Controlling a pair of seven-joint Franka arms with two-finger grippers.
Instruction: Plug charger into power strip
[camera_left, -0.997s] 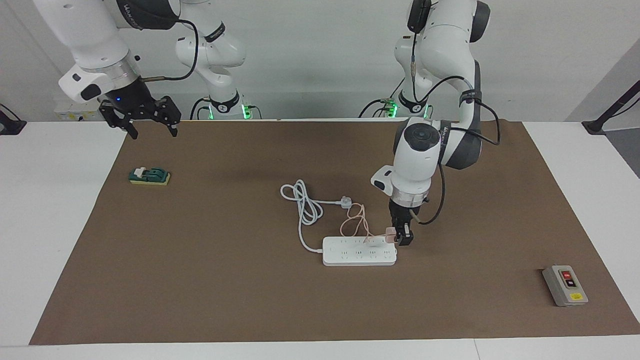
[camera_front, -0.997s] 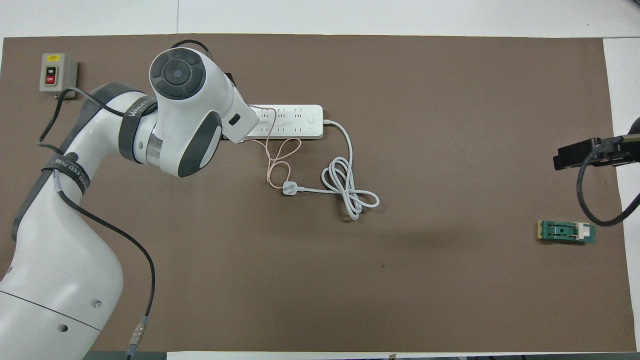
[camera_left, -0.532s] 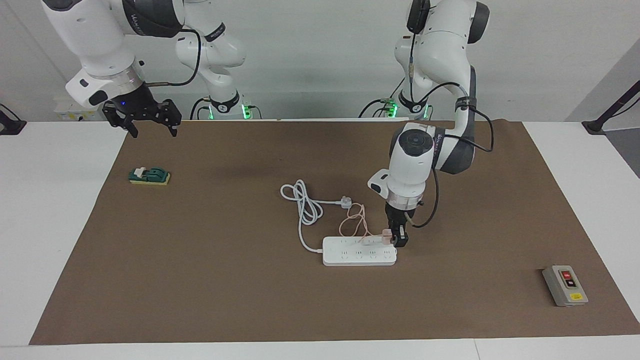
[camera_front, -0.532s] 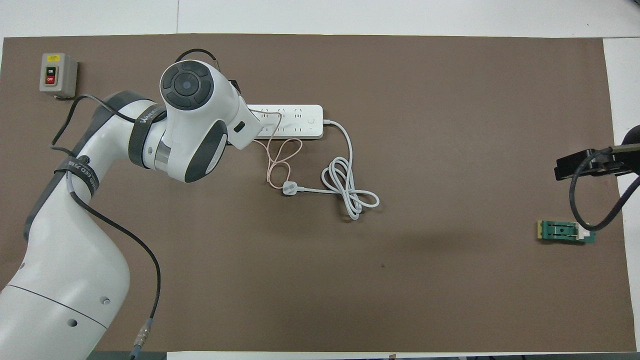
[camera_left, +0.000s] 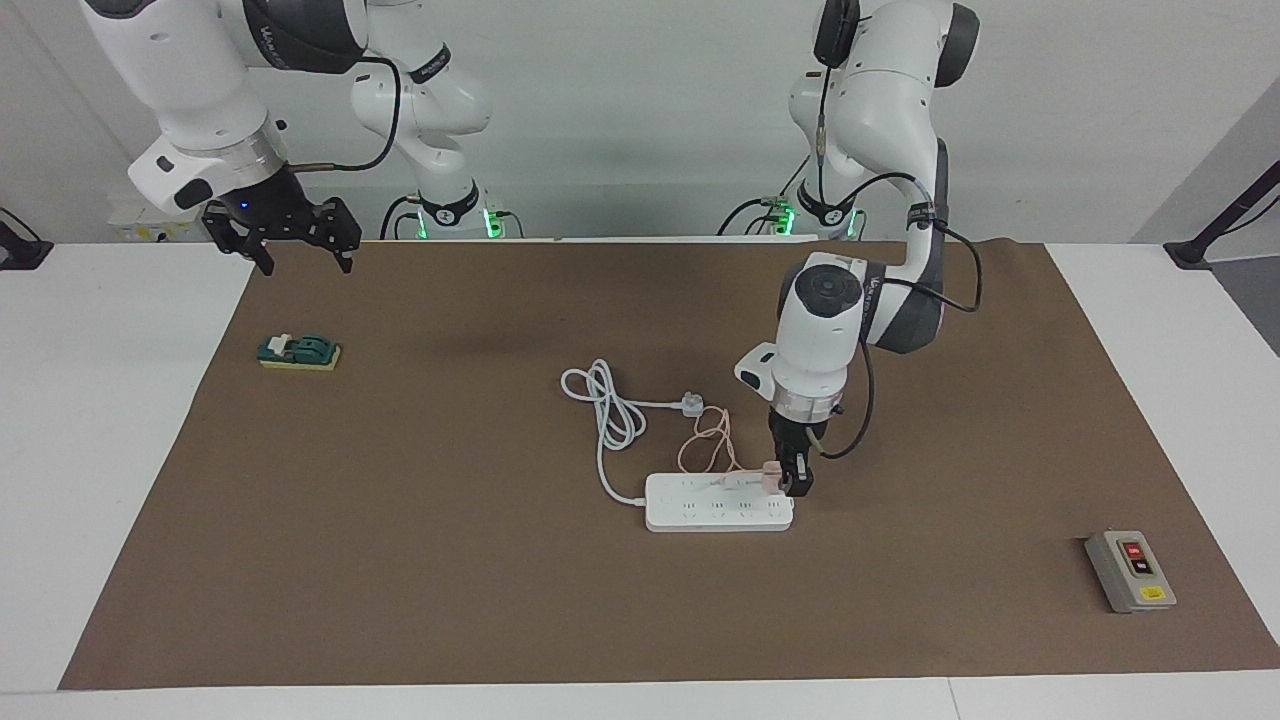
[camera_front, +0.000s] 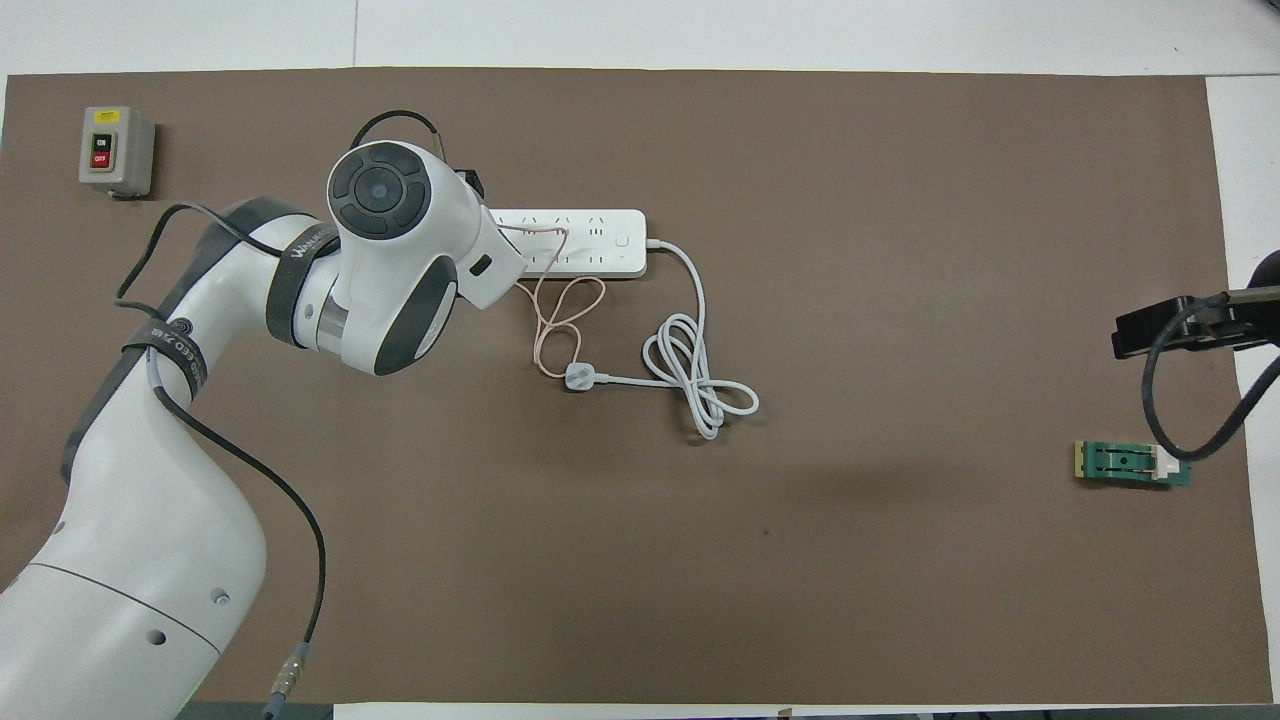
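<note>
Left gripper (camera_left: 789, 478) pinching the pink charger (camera_left: 770, 476) on the power strip (camera_left: 718, 502) mid-desk, right gripper (camera_left: 290, 243) spread, waiting above the middle of the desk's right side.

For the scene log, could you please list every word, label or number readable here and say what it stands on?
"OFF": red button of the grey switch box.
Yellow label and black button on that box: too small to read.
Band on the left arm: lettering blurred.
Power strip, charger: no text readable.
</note>
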